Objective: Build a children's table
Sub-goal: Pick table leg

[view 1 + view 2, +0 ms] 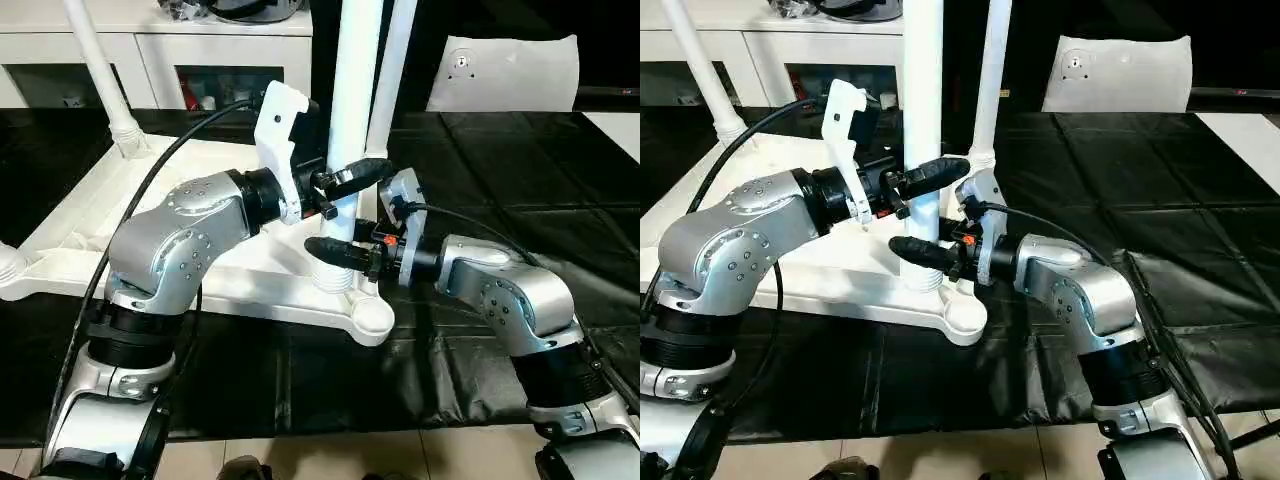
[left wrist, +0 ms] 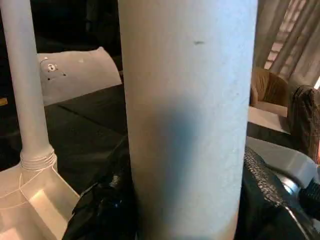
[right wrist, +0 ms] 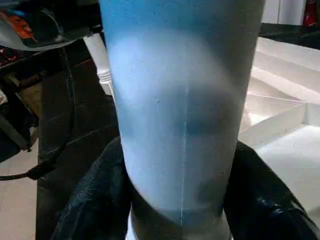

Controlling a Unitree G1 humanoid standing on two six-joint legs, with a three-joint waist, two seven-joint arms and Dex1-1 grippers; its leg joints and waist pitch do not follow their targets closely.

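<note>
Both silver arms bend in toward one white leg [image 1: 355, 90] standing in the near corner socket of the upside-down table top [image 1: 240, 275]. The left gripper [image 1: 352, 177] squeezes this leg higher up, and the right gripper [image 1: 335, 251] squeezes it just above the socket (black fingers [image 3: 100, 200] on both sides).

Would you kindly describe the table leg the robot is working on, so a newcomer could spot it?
Find the upturned white table top on the black mat. At its nearest corner stands a thick white leg, the one gripped by both the left gripper and the right gripper.
</note>
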